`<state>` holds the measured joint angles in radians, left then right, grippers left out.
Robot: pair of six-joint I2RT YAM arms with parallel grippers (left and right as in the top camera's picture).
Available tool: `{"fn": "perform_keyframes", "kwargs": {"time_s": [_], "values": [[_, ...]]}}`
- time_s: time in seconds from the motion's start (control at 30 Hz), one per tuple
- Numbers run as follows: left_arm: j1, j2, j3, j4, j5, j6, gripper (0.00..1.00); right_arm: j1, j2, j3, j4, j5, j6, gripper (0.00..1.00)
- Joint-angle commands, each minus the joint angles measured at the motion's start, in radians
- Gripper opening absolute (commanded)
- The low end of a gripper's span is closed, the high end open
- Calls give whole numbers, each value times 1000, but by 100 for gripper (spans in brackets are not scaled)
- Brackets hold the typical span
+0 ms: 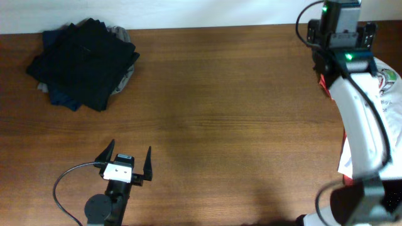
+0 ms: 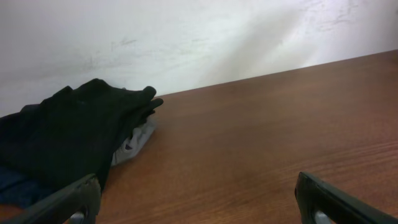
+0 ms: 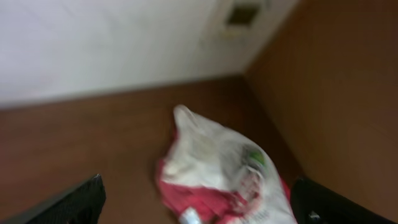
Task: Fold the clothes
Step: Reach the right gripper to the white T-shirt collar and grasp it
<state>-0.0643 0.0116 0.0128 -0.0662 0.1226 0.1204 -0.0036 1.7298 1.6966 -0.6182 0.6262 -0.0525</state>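
Note:
The white T-shirt [image 3: 217, 155] lies crumpled on top of a red T-shirt [image 3: 199, 202] near the table's far right corner. Its green-and-red badge [image 3: 254, 158] faces up. In the overhead view the white T-shirt [image 1: 391, 100] shows at the right edge, partly hidden behind my right arm [image 1: 358, 107]. My right gripper [image 3: 196, 183] is open and empty, hovering above and in front of the shirts. My left gripper [image 1: 129, 160] is open and empty above bare table at the front left; it also shows in the left wrist view [image 2: 196, 186].
A pile of black and dark folded garments [image 1: 85, 59] sits at the back left, with a grey piece [image 2: 134, 140] under it. A white wall runs along the table's far edge. The right arm's wrist [image 1: 342, 37] stands at the back right.

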Motion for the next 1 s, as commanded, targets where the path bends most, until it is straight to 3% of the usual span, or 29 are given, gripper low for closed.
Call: {"fn": "perform_keyframes", "kwargs": {"time_s": [0.0,0.2,0.4,0.5,0.8,0.97], "values": [[4,-6,-4,-3,8,16,99,-48,102,26,-3,89,-107,98],[4,-6,-4,-3,8,16,99,-167,274,26,-3,-93,-126,98],[4,-6,-4,-3,8,16,99,-307,364,26,24,-494,-153,100],[4,-6,-4,-3,8,16,99,-373,389,26,66,-686,-149,95],[4,-6,-4,-3,8,16,99,-383,468,26,106,-739,-150,98],[4,-6,-4,-3,8,16,99,-375,472,26,106,-680,-149,91]]}}
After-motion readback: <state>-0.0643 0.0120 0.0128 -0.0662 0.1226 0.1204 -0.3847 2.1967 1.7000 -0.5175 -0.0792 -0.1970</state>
